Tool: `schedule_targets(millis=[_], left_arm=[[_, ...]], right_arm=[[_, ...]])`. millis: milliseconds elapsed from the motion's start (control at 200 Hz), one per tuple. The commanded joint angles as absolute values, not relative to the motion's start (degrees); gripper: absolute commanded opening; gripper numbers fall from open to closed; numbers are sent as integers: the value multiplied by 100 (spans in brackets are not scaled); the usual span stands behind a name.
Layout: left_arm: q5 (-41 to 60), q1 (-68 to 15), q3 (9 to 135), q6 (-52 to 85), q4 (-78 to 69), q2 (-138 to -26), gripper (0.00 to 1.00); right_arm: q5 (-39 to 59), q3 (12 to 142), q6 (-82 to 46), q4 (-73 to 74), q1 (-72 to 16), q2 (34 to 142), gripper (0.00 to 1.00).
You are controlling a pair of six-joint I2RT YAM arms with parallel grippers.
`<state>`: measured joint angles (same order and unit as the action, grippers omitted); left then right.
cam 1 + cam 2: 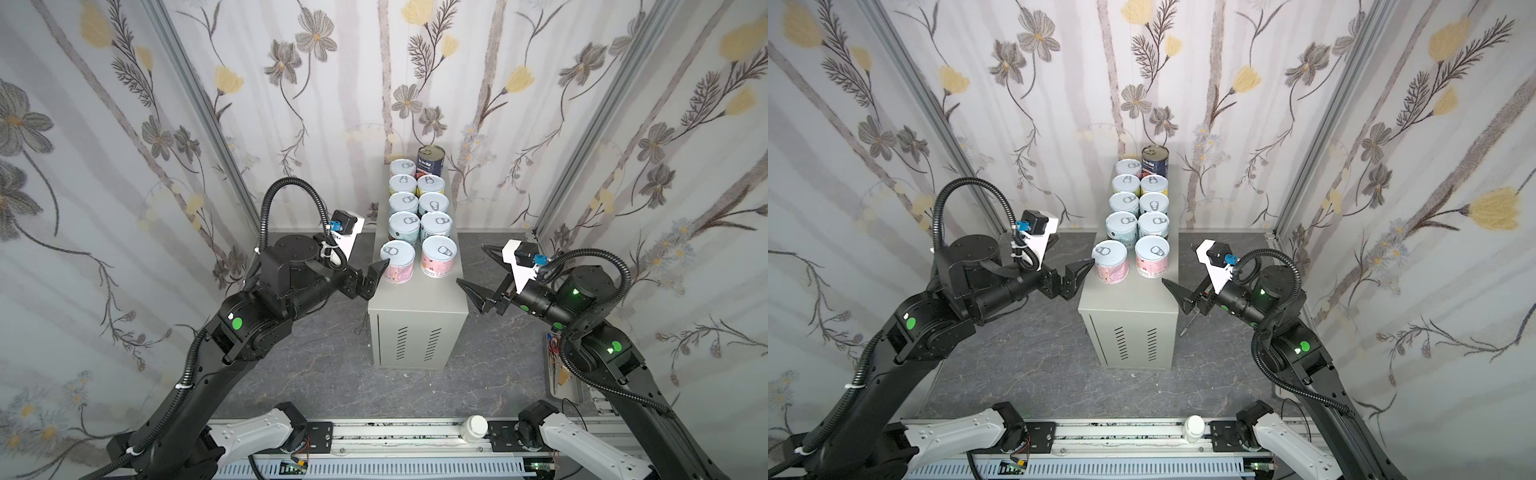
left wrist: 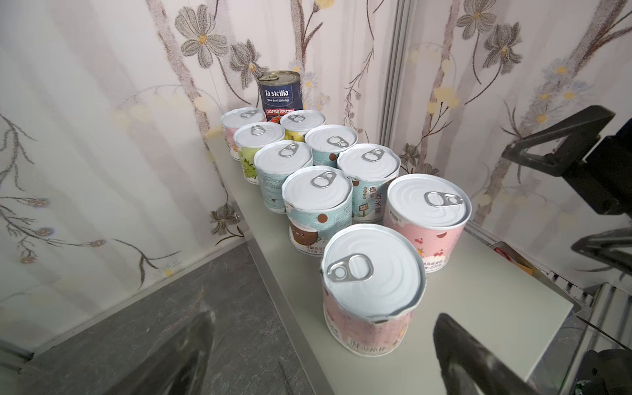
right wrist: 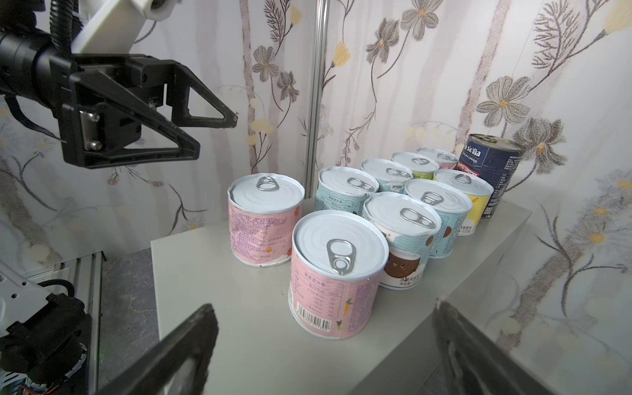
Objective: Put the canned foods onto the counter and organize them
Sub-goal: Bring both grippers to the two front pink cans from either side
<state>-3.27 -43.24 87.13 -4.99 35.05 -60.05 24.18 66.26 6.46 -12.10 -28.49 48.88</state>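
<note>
Cans (image 1: 404, 223) stand in two rows on the table (image 1: 415, 301); left tool (image 1: 379, 278) and right tool (image 1: 469, 263) both gape wide apart, gripping nothing.

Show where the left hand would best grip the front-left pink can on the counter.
Probably across its label wall at mid-height, the left hand coming level from the front-left. The front-left pink can stands upright on the counter; other cans crowd its back and right, and its flat lid offers only a pull tab.

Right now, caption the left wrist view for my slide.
Ten cans in two rows on the grey counter, left tool open.
</note>
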Motion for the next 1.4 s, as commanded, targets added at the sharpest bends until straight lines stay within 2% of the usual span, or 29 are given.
schedule_targets(millis=[0, 35, 205, 375, 460, 620, 949, 1394], left_arm=[[-284, -4296, 8079, -849, 2472, -5695, 100], [-182, -4289, 7865, -959, 2304, -5595, 100], [220, -4162, 7280, -1354, 2136, -5441, 100], [868, -3952, 6961, -1592, 1800, -5361, 90], [1041, -3891, 6887, -1626, 1682, -5427, 86], [1336, -3843, 6772, -1641, 1519, -5569, 85], [1445, -3805, 6778, -1699, 1214, -5769, 81], [1546, -3753, 6884, -1723, 1004, -6060, 69]], right_arm=[[2545, 6912, 761, -1335, -2855, 5148, 97], [2572, 6934, 752, -1353, -2856, 5221, 100], [2628, 6895, 583, -1321, -2916, 5484, 100], [2340, 6858, 782, -1316, -3040, 5681, 100], [2233, 6697, 792, -1124, -3072, 5661, 98], [2223, 6620, 760, -1008, -3091, 5683, 92], [2286, 6552, 667, -765, -3144, 5747, 85], [2353, 6688, 806, -768, -3148, 5945, 80]])
